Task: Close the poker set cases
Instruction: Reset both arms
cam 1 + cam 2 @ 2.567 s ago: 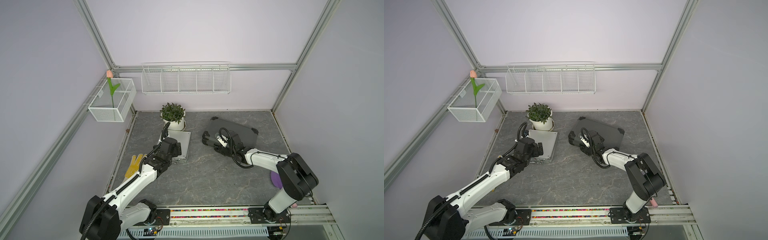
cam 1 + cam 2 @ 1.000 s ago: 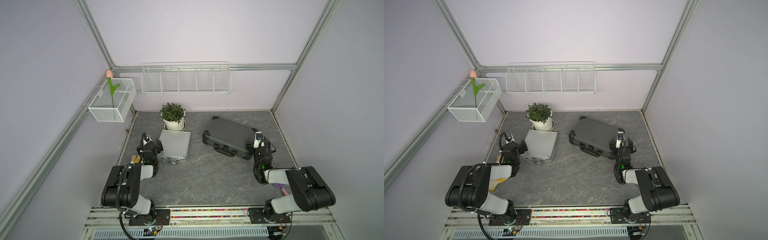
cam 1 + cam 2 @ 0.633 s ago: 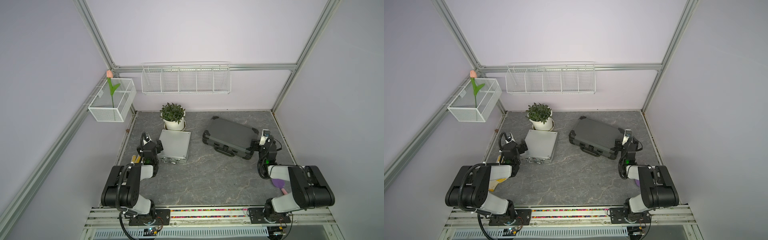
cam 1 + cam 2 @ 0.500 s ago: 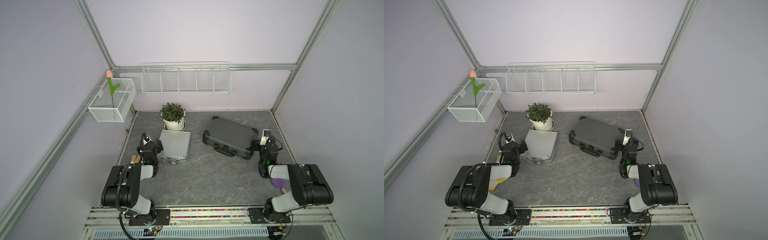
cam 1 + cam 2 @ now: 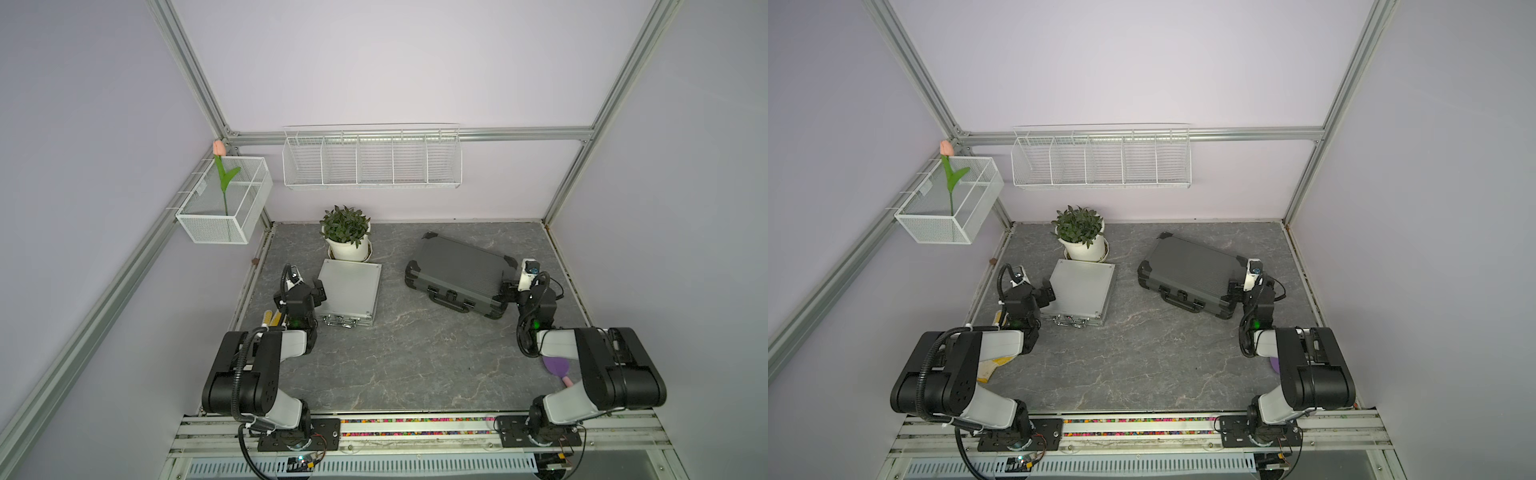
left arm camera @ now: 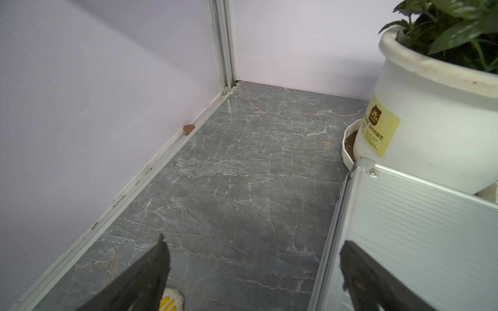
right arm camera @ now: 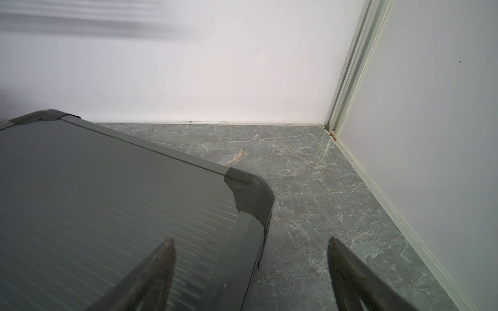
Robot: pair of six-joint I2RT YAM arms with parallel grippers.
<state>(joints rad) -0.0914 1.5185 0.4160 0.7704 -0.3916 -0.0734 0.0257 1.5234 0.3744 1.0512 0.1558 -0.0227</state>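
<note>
**Both lids down, both hands empty**

You seem to be at the end of the job. The silver case [image 5: 350, 291] lies flat on the table [image 5: 415, 357] with its ribbed lid down, just in front of the potted plant [image 5: 345, 237]. The dark-grey case [image 5: 459, 272] lies at an angle towards the right side, lid down too. I cannot tell whether the latches on either are snapped.

Your left hand [image 6: 254, 243] is spread wide and holds nothing. One finger hangs over the silver case's left edge, the other over bare table. Your right hand [image 7: 250, 241] is also wide open and empty, straddling the dark-grey case's right edge. Both arms sit folded low near their bases.

If anything is left, I'd say it is a check that each lid sits flush, plus a downward press if one shows a gap.

The table is dark marbled grey, boxed in by lilac walls and aluminium framing. Two white wire baskets [image 5: 372, 160] hang on the walls, and the one on the left wall holds a tulip [image 5: 220, 166]. A yellow object [image 5: 272, 319] lies by the left arm and a purple one [image 5: 556, 366] by the right.
</note>
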